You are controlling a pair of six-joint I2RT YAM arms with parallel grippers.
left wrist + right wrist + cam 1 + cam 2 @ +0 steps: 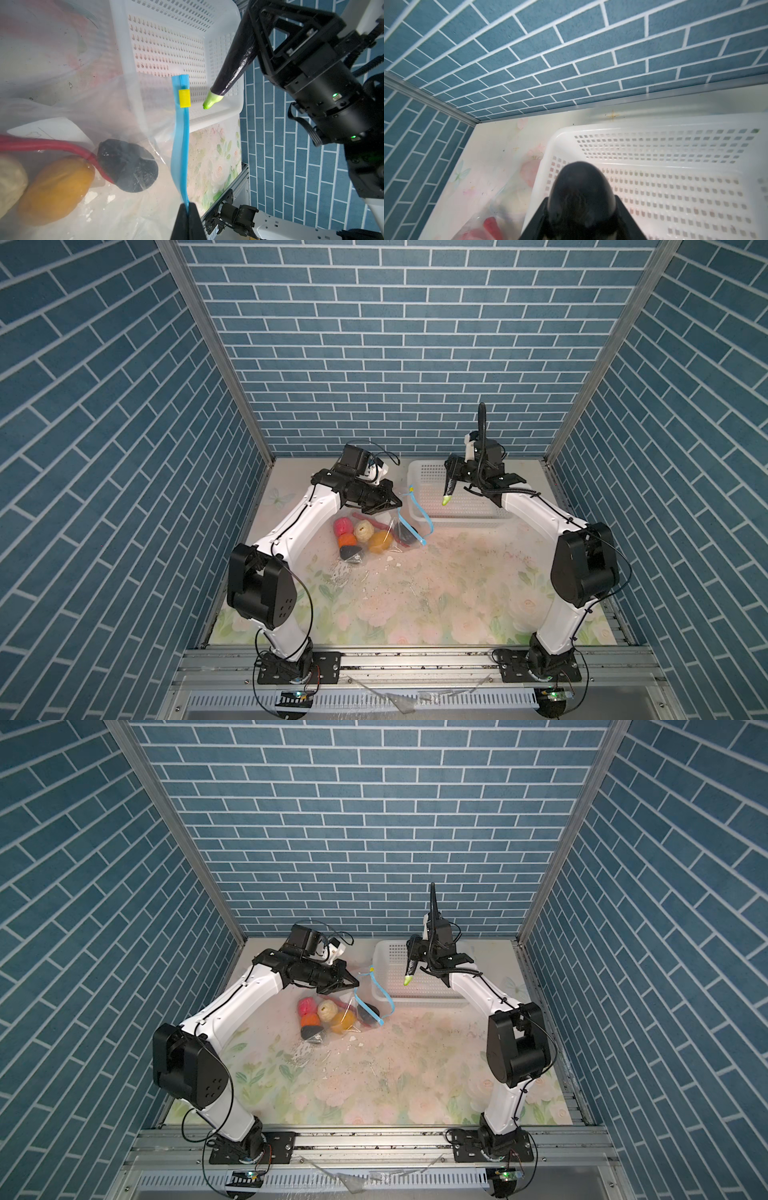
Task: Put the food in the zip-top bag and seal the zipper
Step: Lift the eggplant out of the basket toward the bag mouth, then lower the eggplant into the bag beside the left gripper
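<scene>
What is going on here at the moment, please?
The left gripper is shut on the zipper, holding the bag's mouth up and open. The right gripper holds the aubergine, green tip down, above the basket beside that mouth. The pink ball, orange ball, cream lump, fruit, chilli and a black lump already lie in the bag. The aubergine is not yet in, and the zipper is unsealed.

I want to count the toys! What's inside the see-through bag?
Through the clear bag show a pink ball, orange ball, cream lump, yellow fruit, red chilli and black lumps. Anything beneath them is hidden.
</scene>
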